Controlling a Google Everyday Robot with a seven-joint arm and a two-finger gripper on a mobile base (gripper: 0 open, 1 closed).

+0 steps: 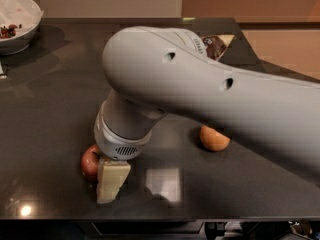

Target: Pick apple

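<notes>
Though axis unclear, gripper (113, 182) just beside apple (89, 164).

1. The large grey arm (225, 99) enters from the right edge of the frame and stretches across the middle towards the lower left.
2. Its wrist (122, 134), a round grey collar with a vent grille, points downward, left of centre.
3. The cream-coloured gripper (111, 181) hangs directly beneath the wrist in the lower left, pointing down.

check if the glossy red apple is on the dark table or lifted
On the dark table: the glossy red apple rests on its surface, the pale gripper low beside it, partly hiding it.
</notes>
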